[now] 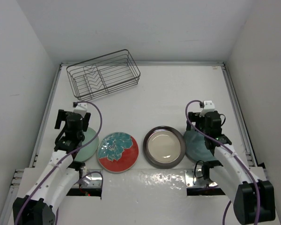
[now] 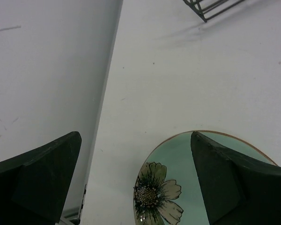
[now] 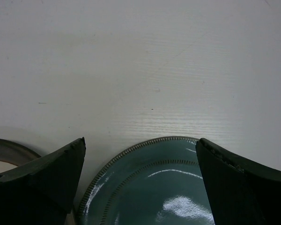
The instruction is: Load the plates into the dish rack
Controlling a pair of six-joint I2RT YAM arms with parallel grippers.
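Mint-green plate (image 1: 91,143) is mostly hidden under the left arm, near-left on the white desk (image 1: 178,93); the wrist view cuts it to a flower-printed edge. Red floral plate (image 1: 118,152) and cream brown-rimmed plate (image 1: 165,146) lie in full view between the arms. Teal plate (image 1: 191,145) is half covered by the right arm. Left fingers (image 2: 47,173) are spread wide over the mint plate, right fingers (image 3: 47,183) spread over the teal one, neither gripping anything. Wire dish rack (image 1: 103,75) sits far-left, well apart from the plates.
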